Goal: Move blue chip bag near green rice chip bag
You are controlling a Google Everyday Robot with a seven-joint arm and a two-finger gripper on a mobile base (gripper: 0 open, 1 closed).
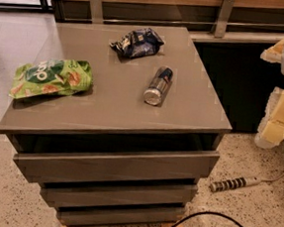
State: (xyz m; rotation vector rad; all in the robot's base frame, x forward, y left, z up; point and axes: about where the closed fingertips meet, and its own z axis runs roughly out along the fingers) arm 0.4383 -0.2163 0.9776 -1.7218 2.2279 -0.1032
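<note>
The blue chip bag is small, crumpled and dark navy, and lies at the back middle of the grey cabinet top. The green rice chip bag lies flat near the top's left edge, well apart from the blue bag. My gripper is at the right edge of the view, off the cabinet's right side and well above its top. Its pale yellow fingers stand apart with nothing between them. It is far from both bags.
A silver-and-blue drink can lies on its side between the blue bag and the front right of the top. The cabinet has three drawers below. A power strip and a black cable lie on the speckled floor.
</note>
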